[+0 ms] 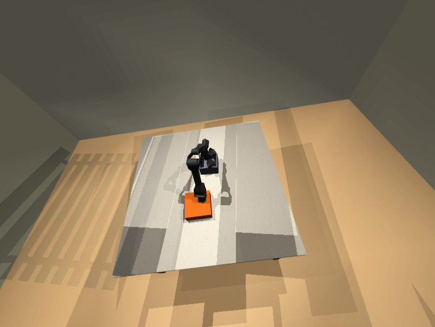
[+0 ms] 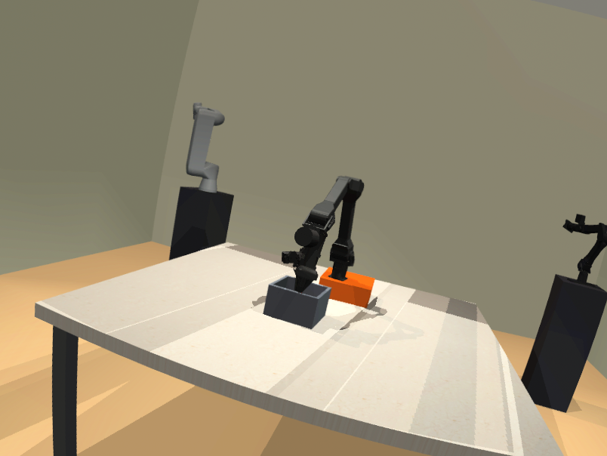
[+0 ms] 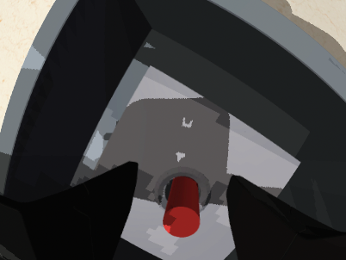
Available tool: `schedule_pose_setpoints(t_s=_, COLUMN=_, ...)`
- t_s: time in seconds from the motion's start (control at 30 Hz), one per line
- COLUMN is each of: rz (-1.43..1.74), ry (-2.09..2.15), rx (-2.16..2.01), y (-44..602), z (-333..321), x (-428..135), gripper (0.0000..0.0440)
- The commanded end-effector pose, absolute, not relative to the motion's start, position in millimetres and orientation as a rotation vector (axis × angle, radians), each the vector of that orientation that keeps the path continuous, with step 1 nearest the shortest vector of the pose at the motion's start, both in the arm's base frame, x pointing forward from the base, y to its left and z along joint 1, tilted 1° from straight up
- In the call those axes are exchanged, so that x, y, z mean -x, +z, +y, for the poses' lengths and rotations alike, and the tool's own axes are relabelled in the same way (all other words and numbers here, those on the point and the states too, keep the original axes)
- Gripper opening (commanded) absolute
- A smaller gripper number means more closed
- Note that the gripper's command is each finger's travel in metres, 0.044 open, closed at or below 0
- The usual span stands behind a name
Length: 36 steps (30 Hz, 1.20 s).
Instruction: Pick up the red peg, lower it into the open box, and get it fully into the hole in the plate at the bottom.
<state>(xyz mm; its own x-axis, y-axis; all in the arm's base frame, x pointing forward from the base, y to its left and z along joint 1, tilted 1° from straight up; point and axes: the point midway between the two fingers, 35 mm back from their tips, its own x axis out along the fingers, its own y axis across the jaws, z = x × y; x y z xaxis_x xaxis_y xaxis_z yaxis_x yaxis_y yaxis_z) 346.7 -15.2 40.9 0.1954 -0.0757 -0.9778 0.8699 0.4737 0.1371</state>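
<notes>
Pincer [image 1: 210, 163] [image 2: 300, 289] [image 3: 183, 178] fingers, matt black and tapering, stand parted and released, one on each side of the smooth red cylindrical peg [image 3: 182, 217] without touching it. Left to right in the exterior view, the slate-grey, straight-walled open box [image 1: 209, 170] [image 2: 294, 308] comes first, the peg inside with its far end at the round collared hole [image 3: 160, 189], then a glossy orange block [image 1: 197, 207] [image 2: 346, 289], both on the pale, stone-speckled desk [image 1: 263, 197] [image 2: 235, 363].

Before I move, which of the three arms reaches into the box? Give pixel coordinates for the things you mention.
The black arm [image 1: 196, 177] [image 2: 347, 216] mounted on the orange block [image 1: 196, 209] [image 2: 346, 291]; the grey arm [image 2: 198, 142] and the other black arm [image 2: 595, 249] stand on dark pedestals [image 2: 201, 220] [image 2: 564, 343].
</notes>
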Motion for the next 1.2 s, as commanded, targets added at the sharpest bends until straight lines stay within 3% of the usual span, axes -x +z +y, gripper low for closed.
schedule_pose_setpoints(t_s=0.0, rz=1.187, ry=-0.782, rx=-0.826, y=42, z=-21, x=-359, gripper=0.0293)
schedule_pose_setpoints(t_s=0.27, rz=1.16, ry=-0.765, rx=-0.808, y=48, z=-34, x=-384, gripper=0.044)
schedule_pose_setpoints(t_s=1.17, rz=1.017, ry=-0.766, rx=-0.828, y=70, z=-69, x=-423, gripper=0.044)
